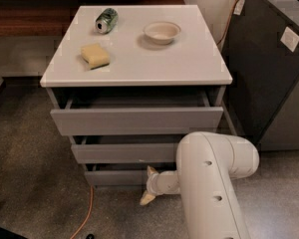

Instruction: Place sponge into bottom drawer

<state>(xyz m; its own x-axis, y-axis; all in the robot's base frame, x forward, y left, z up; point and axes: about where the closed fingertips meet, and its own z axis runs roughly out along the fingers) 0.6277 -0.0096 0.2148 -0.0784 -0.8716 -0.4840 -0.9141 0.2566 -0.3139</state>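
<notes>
Yellow soft sponge block [95, 56], where did you have it?
— On the white square cabinet top [189, 59], left side. Your cream two-finger gripper [148, 184] hung low beside the narrow grey bottom drawer [114, 177], spread apart, empty.

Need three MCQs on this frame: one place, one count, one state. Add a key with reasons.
1. Where is the sponge?
A) in the bottom drawer
B) in the gripper
C) on the cabinet top

2. How many drawers?
A) three
B) two
C) five

3. What does the gripper hold?
A) the sponge
B) nothing
C) the can

Key:
1 C: the sponge lies on the top, front left.
2 A: three grey fronts are stacked under the top.
3 B: the gripper sits low at the bottom drawer's front, empty; sponge and can are both up on the top.
</notes>
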